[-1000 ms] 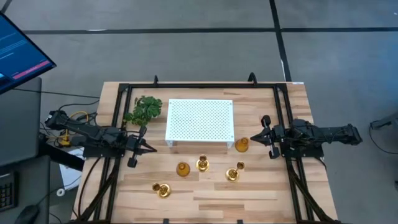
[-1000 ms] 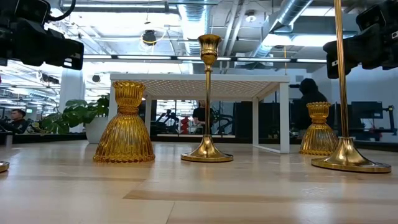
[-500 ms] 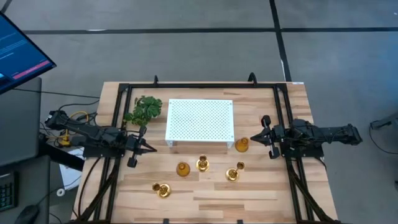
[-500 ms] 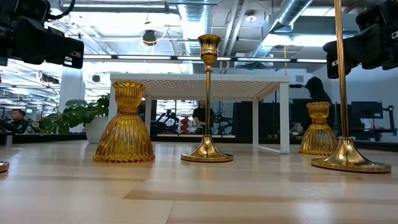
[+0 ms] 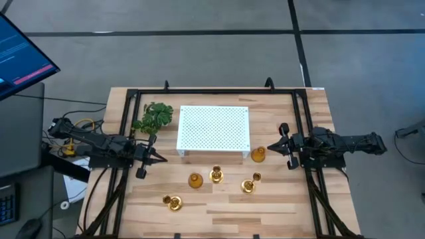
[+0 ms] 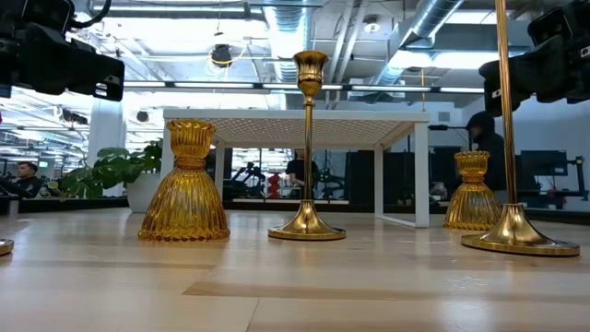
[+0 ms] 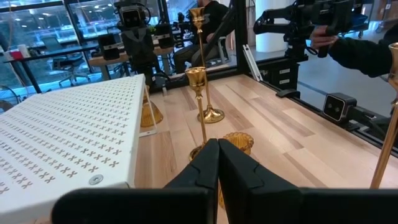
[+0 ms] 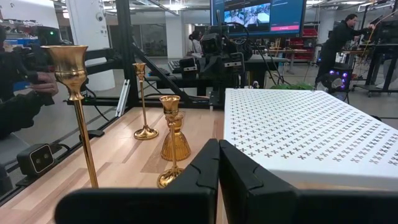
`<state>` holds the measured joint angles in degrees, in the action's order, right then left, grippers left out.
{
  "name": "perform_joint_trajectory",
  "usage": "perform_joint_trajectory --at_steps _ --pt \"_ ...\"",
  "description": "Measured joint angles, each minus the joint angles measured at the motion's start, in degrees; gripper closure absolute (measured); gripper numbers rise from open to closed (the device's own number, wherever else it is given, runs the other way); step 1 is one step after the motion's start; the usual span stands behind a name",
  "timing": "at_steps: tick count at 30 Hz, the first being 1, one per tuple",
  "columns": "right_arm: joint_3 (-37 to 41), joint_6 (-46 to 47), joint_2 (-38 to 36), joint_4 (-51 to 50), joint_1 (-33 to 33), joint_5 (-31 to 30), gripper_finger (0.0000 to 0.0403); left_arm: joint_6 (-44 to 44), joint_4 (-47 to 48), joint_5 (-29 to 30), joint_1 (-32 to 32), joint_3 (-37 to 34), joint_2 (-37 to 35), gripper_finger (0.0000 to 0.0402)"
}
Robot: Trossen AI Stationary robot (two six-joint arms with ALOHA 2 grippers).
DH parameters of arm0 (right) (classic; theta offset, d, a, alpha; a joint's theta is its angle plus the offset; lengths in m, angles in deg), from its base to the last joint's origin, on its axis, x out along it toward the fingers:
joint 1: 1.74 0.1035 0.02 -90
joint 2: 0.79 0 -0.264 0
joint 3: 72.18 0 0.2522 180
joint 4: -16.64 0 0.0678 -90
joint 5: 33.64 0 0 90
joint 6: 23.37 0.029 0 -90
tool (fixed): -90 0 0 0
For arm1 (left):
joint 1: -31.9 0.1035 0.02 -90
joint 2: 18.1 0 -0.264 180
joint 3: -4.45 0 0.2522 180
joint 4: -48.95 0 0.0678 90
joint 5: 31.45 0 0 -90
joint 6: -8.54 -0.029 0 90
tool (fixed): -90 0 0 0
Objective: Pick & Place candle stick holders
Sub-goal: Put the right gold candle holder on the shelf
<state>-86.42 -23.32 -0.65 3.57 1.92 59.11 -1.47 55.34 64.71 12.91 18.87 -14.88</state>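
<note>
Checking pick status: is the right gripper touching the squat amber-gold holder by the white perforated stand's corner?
Apart. The high view shows bare wood between the right gripper and the squat amber-gold holder.

Robotics lab, open-plan and industrial

Exposed silver ducts (image 6: pixel 433 37) and pipes run across the ceiling, a black metal frame (image 5: pixel 199 91) rims the pale wooden tabletop (image 5: pixel 219 206), and a monitor (image 8: pixel 258 14) glows with data beyond it. Desks and office chairs (image 7: pixel 68 65) fill the background, a person (image 8: pixel 339 37) stands among equipment stands, and grey flooring (image 5: pixel 199 53) surrounds the rig.
</note>
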Motion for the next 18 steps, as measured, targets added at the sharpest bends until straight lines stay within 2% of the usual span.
perform_joint_trajectory --at_steps 13,18 --pt "0.02 0.00 0.02 0.38 0.00 0.35 0.0403 -0.01 -0.47 0.00 -0.01 0.00 0.00 0.0394" --pt "0.02 0.02 0.00 1.54 0.14 7.94 0.0403 -0.01 -0.65 0.00 -0.02 0.00 0.00 0.0394"
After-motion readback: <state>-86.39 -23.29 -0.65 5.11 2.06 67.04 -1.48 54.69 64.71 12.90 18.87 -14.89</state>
